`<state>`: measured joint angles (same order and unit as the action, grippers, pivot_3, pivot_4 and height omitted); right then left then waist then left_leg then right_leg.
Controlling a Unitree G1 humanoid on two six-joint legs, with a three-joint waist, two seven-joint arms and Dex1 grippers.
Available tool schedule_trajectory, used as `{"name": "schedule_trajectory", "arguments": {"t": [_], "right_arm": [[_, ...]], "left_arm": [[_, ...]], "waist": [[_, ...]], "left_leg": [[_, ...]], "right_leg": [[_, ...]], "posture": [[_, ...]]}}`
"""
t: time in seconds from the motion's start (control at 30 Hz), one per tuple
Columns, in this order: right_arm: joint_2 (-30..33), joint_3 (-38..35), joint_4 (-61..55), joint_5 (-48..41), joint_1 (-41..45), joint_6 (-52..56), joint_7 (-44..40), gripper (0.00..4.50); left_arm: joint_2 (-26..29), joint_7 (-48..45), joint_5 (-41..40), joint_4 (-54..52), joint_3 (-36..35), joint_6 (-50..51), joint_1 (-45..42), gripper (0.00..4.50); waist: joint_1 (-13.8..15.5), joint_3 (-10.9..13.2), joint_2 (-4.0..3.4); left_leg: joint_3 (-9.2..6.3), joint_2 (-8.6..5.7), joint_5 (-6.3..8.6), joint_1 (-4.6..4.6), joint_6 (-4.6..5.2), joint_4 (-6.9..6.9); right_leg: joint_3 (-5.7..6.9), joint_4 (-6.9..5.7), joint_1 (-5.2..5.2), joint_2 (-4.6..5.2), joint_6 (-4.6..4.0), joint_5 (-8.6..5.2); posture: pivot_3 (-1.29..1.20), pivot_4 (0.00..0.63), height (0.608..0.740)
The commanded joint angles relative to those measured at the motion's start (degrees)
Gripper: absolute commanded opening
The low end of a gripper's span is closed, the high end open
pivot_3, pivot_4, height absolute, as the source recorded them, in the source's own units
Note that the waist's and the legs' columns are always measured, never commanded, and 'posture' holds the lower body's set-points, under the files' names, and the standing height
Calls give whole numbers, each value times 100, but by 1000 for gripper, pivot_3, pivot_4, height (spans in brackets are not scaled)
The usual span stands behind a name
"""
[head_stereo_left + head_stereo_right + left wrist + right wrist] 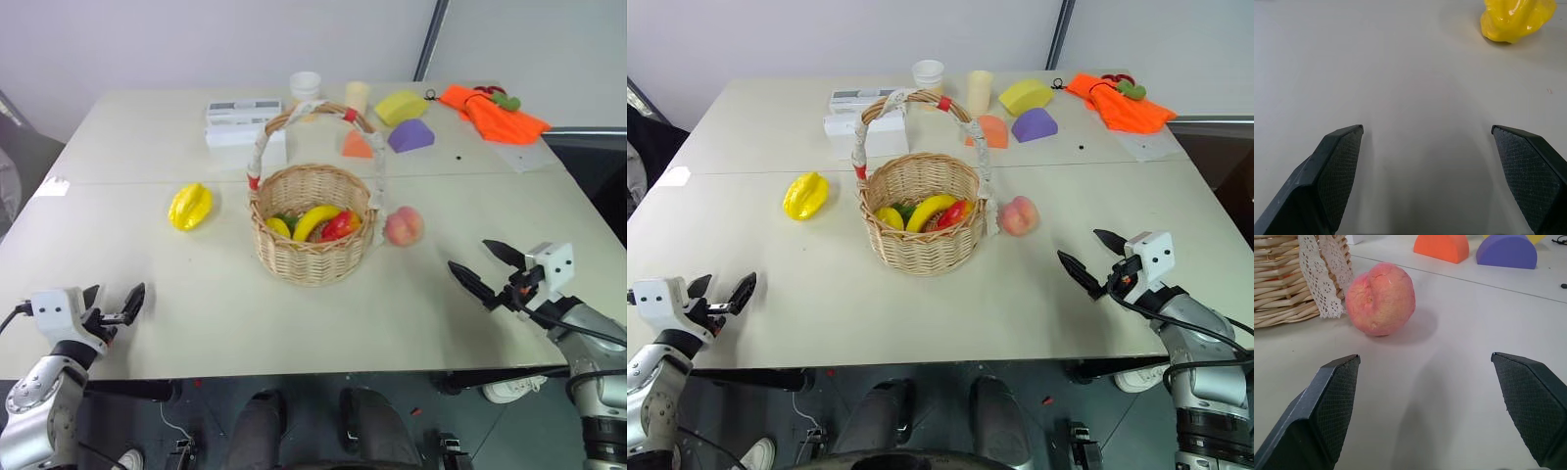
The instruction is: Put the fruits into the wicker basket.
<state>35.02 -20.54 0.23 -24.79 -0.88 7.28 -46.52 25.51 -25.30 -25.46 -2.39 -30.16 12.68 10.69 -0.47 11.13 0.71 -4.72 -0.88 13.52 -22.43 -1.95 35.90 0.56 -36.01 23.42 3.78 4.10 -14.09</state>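
The wicker basket stands mid-table with toy fruit inside, a banana among them, and its arched handle up. A yellow starfruit lies on the table to its left, also seen far ahead as the starfruit in the left wrist view. A pink-orange peach rests on the table against the basket's right side; the peach sits ahead of the right fingers. My left gripper hovers open and empty at the table's near left edge. My right gripper is open and empty near the right front, apart from the peach.
At the back of the table are a white box, two cups, yellow, purple and orange wedge blocks, and an orange cloth. The table's front edge runs just behind both grippers.
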Motion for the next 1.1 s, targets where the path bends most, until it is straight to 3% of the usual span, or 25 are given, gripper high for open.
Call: {"name": "schedule_trajectory", "arguments": {"t": [0.03, 0.23, 0.57, 0.73, 0.9, 1.1], "right_arm": [[30, -35, -136, -11, 31, -113, -8, 4478], [37, 1, -183, -26, 55, -113, -62, 4478], [289, 65, -773, -256, 288, 250, -229, 4478], [689, -163, -1613, -900, 206, 1009, -368, 4478], [1293, -471, -2761, -2142, 225, 2088, -534, 4478], [1430, -25, -3448, -2500, 887, 2470, -265, 4478]], "left_arm": [[42, -2, 3, -218, 0, -47, -23, 4500], [-26, -120, -401, -335, 19, 284, -171, 4500], [255, 224, -160, -524, 378, 776, -996, 4500], [633, 361, -50, -417, 623, 1264, -1840, 4500], [918, 402, 375, 26, 1176, 1586, -2696, 4500], [970, 180, 683, 995, 1707, 1715, -3700, 4500]], "waist": [[-4, 0, 0], [-2, 0, 0], [9, 1, 1], [27, 2, 4], [60, 4, 6], [91, 12, 25]], "left_leg": [[0, 0, 0, 0, 0, 0], [2, 0, 0, 0, 0, 0], [8, -2, 0, 0, 0, 1], [9, -5, -1, -3, 1, 3], [14, -11, 0, -2, 1, 1], [13, -17, 0, 0, 2, 3]], "right_leg": [[0, 0, 0, 0, 0, 0], [0, 0, 0, -4, 0, 0], [0, -2, 0, -9, 0, 1], [2, -4, 0, -12, 2, 2], [1, -3, -1, -9, 2, 4], [5, -5, -1, -19, 7, 4]], "posture": [[0, 150, 740], [0, 150, 740], [0, 150, 740], [0, 150, 740], [0, 150, 740], [0, 150, 740]]}}
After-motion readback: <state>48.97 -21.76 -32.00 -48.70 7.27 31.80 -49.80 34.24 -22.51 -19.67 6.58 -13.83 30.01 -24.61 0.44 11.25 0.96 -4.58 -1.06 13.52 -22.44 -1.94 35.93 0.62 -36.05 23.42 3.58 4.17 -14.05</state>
